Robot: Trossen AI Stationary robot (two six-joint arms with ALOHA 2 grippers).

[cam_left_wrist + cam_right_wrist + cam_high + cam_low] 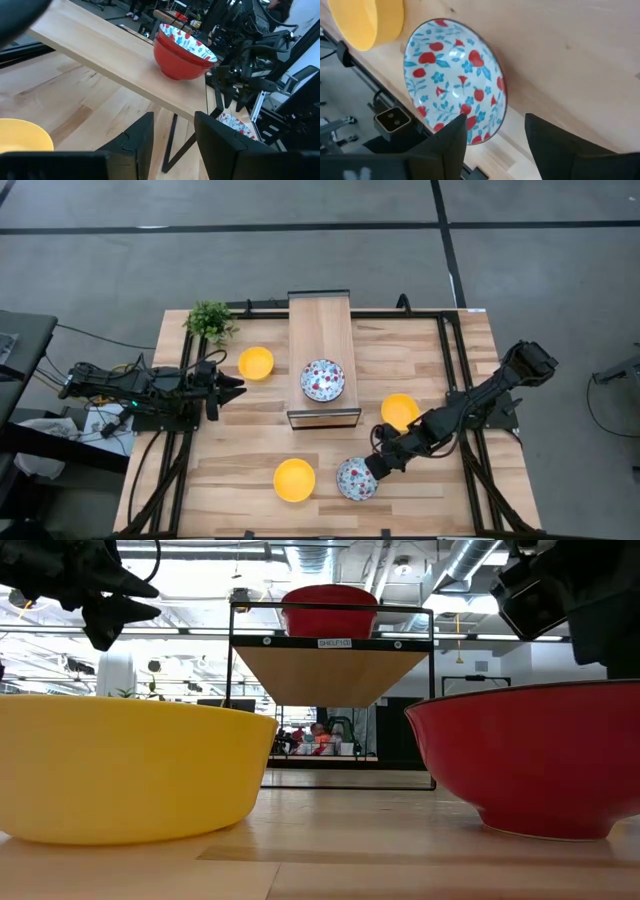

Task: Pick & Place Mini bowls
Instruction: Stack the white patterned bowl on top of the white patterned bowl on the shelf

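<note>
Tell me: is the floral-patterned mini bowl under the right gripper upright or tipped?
Upright. The floral-patterned mini bowl rests flat on the wooden table, its patterned inside facing up and empty. The right gripper's dark fingers hover above it near its rim, open.

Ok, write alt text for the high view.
From above, the right gripper sits open beside a floral bowl near the wooden table's front edge. Another floral bowl rests on a raised shelf, three yellow bowls lie scattered, and the left gripper waits open at the left.

Glossy glazed floral bowl (455,87) on matt pale wooden table (580,60).
</note>
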